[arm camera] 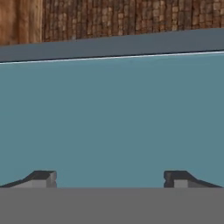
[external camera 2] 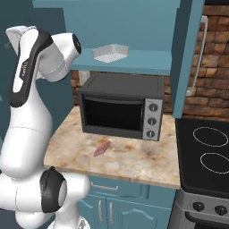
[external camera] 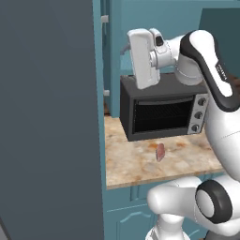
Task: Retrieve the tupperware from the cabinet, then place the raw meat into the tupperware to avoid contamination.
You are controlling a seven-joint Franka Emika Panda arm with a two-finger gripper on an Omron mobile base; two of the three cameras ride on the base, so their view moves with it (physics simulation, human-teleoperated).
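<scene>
The tupperware (external camera 2: pixel 110 53) is a small white-translucent tray sitting on the teal shelf (external camera 2: pixel 143 62) of the open cabinet (external camera 2: pixel 134 18), whose door (external camera 2: pixel 188 53) swings out to the right. The raw meat (external camera: pixel 160 151) (external camera 2: pixel 102 148) lies on the counter in front of the microwave. My gripper (arm camera: pixel 109 177) is open, its fingertips (arm camera: pixel 43 178) wide apart with nothing between them. It faces a flat teal surface, with brick wall beyond. In the left base view the white hand housing (external camera: pixel 143 58) hangs above the microwave's left end, at shelf height.
A dark microwave (external camera: pixel 164 110) (external camera 2: pixel 120 107) stands on the speckled counter (external camera: pixel 140 168) under the shelf. A tall dark grey unit (external camera: pixel 47 117) walls the left side. A black stove (external camera 2: pixel 205 147) sits to the right. Teal lower cabinets (external camera 2: pixel 116 205) are below.
</scene>
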